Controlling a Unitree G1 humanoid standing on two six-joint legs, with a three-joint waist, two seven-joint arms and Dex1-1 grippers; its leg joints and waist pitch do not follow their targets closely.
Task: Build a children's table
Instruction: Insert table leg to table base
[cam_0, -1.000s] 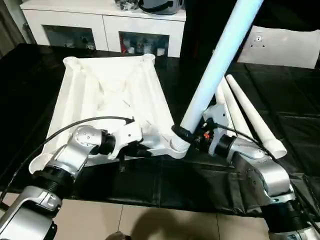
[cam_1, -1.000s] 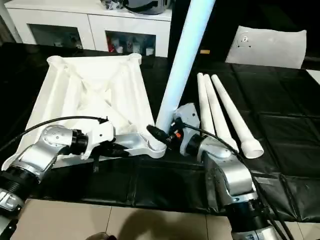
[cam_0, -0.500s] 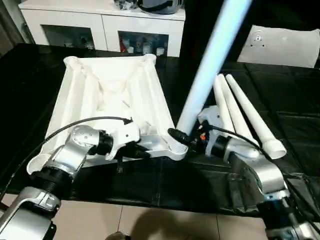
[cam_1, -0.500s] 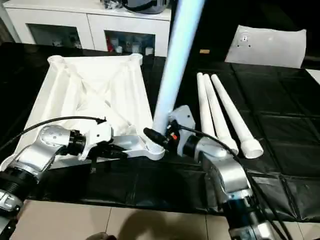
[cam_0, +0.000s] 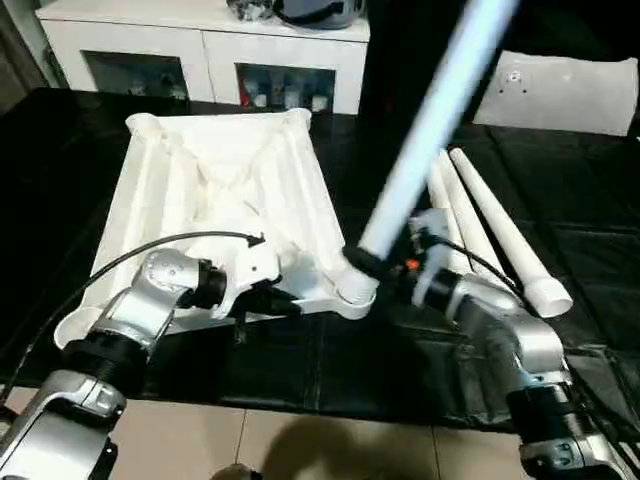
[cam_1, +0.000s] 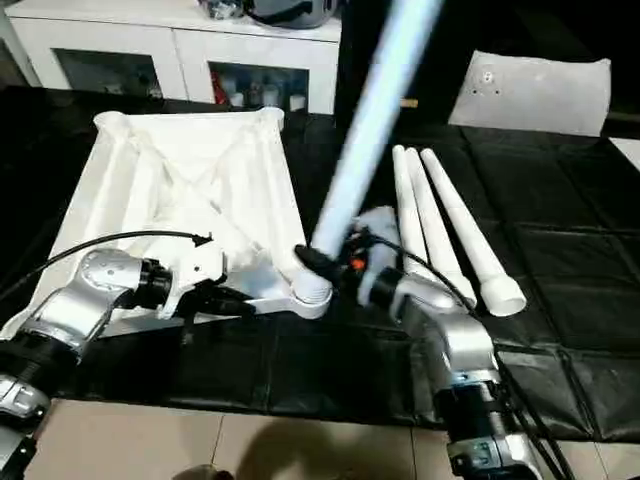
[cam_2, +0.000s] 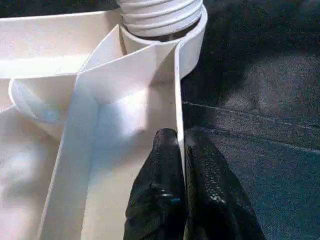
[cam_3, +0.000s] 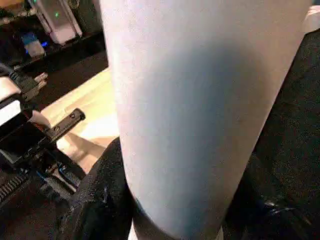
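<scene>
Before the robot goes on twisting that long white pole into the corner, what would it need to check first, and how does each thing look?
1. Left gripper pinching the table top's near rim wall: ok, fingers closed on either side of the wall.
2. Right gripper around the leg near its base: ok, black fingers wrap it.
3. Leg's threaded end at the corner socket: ok, threads sit in the ring.
4. Leg square to the socket: not ok, it leans away to the right.
5. How far the thread has gone in: cannot tell.
6. Three spare legs lying apart on the black mat: ok.
</scene>
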